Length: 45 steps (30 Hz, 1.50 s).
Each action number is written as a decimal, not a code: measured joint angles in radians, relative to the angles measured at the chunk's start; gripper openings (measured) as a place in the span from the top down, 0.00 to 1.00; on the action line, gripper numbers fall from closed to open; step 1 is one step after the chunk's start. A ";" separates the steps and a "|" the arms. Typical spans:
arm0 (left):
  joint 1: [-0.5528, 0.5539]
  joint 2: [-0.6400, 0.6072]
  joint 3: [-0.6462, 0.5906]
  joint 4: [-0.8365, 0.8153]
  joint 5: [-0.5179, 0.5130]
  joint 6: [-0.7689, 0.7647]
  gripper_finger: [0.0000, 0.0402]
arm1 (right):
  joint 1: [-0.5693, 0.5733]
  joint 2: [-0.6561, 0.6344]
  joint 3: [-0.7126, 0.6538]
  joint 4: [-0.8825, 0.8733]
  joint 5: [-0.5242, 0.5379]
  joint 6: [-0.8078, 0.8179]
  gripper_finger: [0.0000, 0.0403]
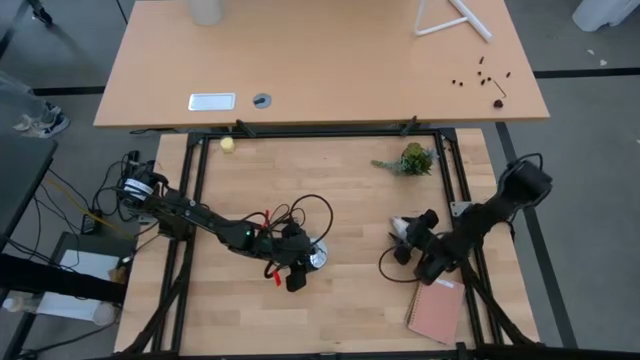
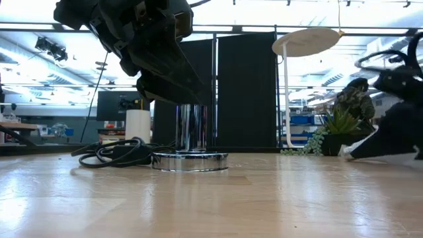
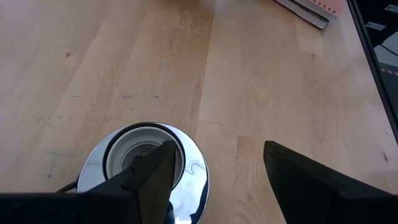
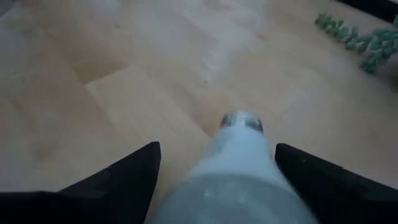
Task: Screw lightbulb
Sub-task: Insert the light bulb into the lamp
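The lightbulb (image 4: 239, 168) is seen held between the spread fingers (image 4: 124, 177) of the right gripper (image 1: 405, 243), its silvery screw base pointing away from them over the tabletop (image 4: 93, 74); the fingers grip it by its wide sides. The left gripper (image 1: 297, 268) is held over the round silver socket (image 3: 149, 162) with the black cord (image 2: 112, 153), its fingers (image 3: 149, 180) partly open and holding nothing, one finger overlapping the socket's rim. A small green plant (image 1: 412, 159) and a pink notebook (image 1: 436, 312) are placed well apart from both pairs of fingers.

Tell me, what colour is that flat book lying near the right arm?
Salmon pink notebook, seen best in the high view.
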 joint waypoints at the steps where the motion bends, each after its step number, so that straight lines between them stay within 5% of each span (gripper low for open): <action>1: 0.000 0.000 0.000 0.000 0.000 0.000 0.38 | 0.000 0.027 0.000 0.015 0.007 0.017 0.20; 9: 0.000 0.000 0.000 -0.001 -0.001 0.001 0.38 | 0.020 0.183 0.001 0.149 0.090 0.100 0.26; 24: 0.000 0.000 0.000 -0.003 -0.003 0.003 0.38 | 0.010 0.183 0.004 0.163 0.097 0.094 0.35; 38: 0.003 -0.006 0.000 0.117 -0.144 0.142 0.38 | -0.052 -0.043 0.156 0.061 -0.043 -0.386 0.34; 45: -0.051 -0.006 0.000 0.302 -0.204 0.386 0.38 | -0.147 -0.165 0.334 0.073 -0.285 -0.815 0.34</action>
